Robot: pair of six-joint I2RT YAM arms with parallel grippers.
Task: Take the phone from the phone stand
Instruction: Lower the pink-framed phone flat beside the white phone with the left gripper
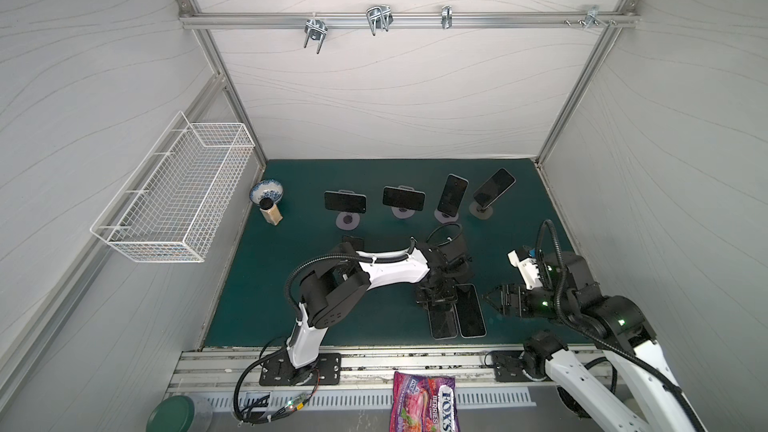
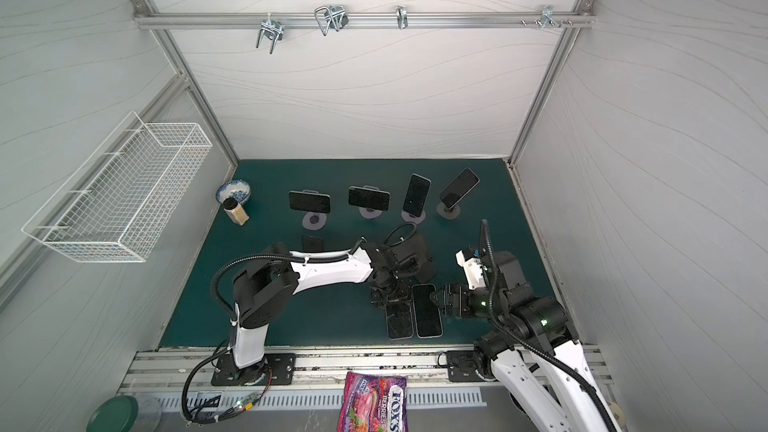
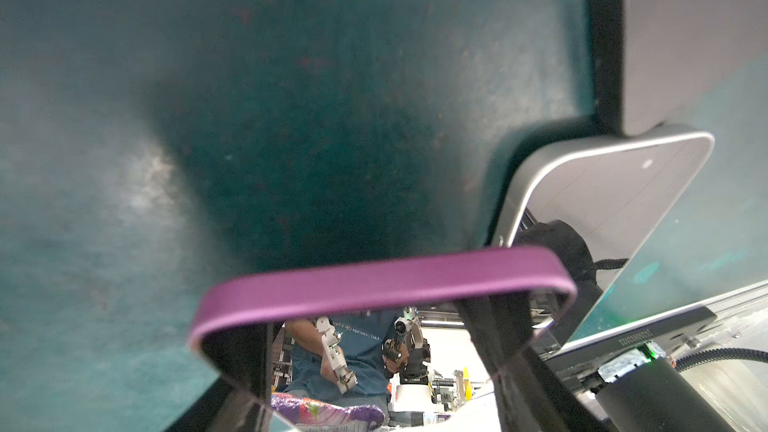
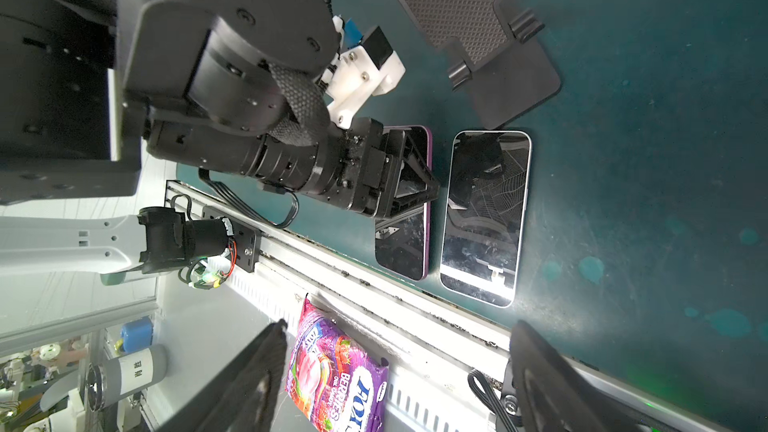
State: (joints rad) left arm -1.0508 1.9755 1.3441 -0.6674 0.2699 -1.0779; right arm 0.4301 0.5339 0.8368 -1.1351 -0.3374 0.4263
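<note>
The purple-edged phone [image 1: 442, 324] lies flat, glossy glass up, on the matte green counter [image 1: 257, 292] at the lower centre of both top views. It is off the stand. The left gripper [image 4: 415, 172] has its jaws clamped across the phone's width, likely to lay it parallel to the silver-rimmed phone [image 4: 484, 218] just beside it. The black hinged stand [image 4: 469, 27], with its mesh-textured pad, sits empty nearby. The right gripper [image 1: 492, 299] hangs with jaws apart, holding nothing.

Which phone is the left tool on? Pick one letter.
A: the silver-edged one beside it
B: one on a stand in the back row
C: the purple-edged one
C: in the right wrist view the left tool grips the purple-edged phone at one end, while the silver-edged phone lies beside it with no tool on it.
</note>
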